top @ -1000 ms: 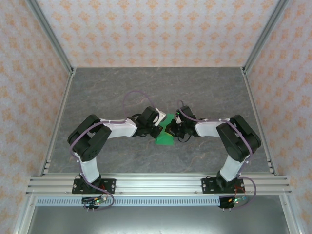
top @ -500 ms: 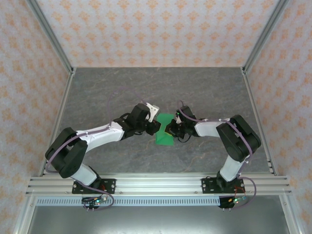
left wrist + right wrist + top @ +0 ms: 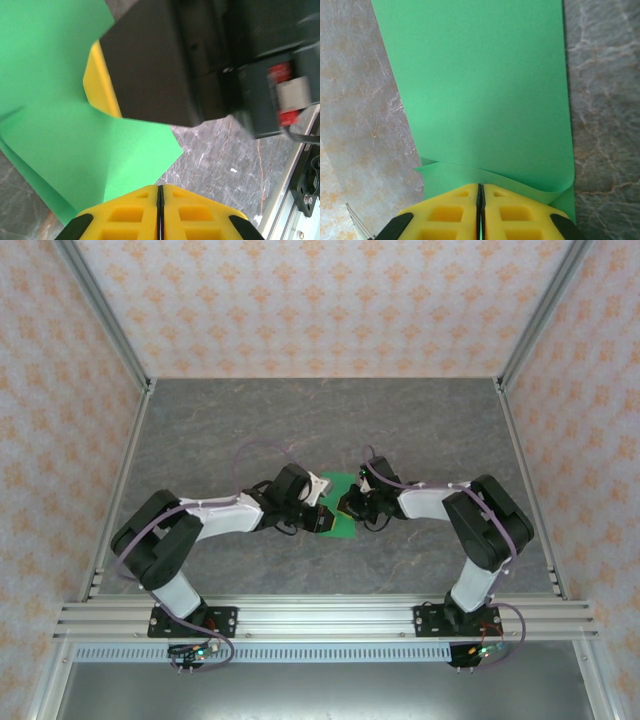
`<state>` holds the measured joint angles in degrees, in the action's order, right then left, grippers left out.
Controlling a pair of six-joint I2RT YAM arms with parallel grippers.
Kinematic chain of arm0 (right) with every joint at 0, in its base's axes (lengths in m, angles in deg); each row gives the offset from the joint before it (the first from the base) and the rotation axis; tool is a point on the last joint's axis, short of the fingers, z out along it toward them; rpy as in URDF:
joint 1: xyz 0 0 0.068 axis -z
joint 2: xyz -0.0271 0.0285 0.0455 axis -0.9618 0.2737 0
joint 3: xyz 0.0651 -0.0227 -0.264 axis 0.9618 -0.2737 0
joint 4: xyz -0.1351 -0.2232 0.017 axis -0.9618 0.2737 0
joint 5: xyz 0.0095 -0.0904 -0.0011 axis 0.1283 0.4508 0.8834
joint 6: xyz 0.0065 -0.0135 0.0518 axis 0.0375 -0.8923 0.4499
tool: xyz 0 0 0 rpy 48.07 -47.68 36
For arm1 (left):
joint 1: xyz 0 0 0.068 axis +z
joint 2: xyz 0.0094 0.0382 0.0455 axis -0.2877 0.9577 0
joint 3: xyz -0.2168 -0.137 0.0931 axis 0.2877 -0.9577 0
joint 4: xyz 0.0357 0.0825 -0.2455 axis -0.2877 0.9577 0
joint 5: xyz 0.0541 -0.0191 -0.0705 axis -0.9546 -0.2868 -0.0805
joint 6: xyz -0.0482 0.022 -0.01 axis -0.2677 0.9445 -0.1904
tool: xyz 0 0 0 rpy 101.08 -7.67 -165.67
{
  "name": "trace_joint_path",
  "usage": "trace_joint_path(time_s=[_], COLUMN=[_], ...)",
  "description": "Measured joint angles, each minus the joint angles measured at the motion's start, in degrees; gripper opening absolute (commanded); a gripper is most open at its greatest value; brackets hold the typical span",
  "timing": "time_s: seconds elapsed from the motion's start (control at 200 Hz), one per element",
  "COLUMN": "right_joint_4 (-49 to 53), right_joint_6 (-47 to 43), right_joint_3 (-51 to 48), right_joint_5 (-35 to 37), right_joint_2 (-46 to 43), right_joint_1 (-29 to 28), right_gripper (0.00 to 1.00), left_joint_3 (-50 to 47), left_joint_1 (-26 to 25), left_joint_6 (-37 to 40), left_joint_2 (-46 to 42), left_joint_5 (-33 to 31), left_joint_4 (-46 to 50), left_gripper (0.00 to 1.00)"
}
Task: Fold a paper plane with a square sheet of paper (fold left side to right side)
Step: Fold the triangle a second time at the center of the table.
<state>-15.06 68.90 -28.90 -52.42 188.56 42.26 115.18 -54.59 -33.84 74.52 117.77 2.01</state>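
The grey marbled surface (image 3: 250, 420) lies ahead of both end effectors, walled in by patterned panels (image 3: 320, 300), with an aluminium rail (image 3: 320, 618) along its near edge. The left arm (image 3: 215, 515) and the right arm (image 3: 450, 505) bend inward, so the two end effectors face each other over the middle of the surface.

The green sheet of paper (image 3: 342, 528) lies between and under the two end effectors. It is folded into layers rather than spread as a flat square.

In the left wrist view, the paper spreads ahead and to the left of the left end effector (image 3: 159, 187), showing a raised crease and a second layer peeking out along its lower left edge. One pointed corner reaches bare surface to the right. The right end effector's black body and one yellow finger sit just beyond, resting on the paper.

The left end effector's yellow fingers (image 3: 125, 215) are pressed together, with only a thin seam between them, at the paper's near edge.

The right end effector (image 3: 480, 186) is likewise closed, finger against finger. A broad flat green panel lies straight ahead of it, and a curled fold edge lies right at its tips. I cannot tell whether either end effector has a layer pinched inside.
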Motion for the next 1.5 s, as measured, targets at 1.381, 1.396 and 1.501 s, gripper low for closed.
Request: trace_joint_path(time_s=[1.381, 1.396, 1.501], right_joint_4=[1.3, 1.3, 1.4], right_joint_6=[-1.4, -1.4, -1.5], right_joint_3=[1.0, 1.0, 1.1], right_joint_5=[0.3, 0.3, 0.3], right_joint_2=[0.4, 0.4, 0.5], right_joint_1=[-0.3, -0.3, -0.7], right_gripper=[0.11, 0.11, 0.11], left_joint_3=[-4.3, -4.6, -6.6], left_joint_1=[0.0, 0.0, 0.0], left_joint_6=[-2.9, -2.9, -3.6], left_joint_2=[3.5, 3.3, 2.4], left_joint_5=[-3.0, -3.0, -3.0], left_joint_4=[-6.6, -6.9, -9.0], left_gripper=[0.04, 0.04, 0.03])
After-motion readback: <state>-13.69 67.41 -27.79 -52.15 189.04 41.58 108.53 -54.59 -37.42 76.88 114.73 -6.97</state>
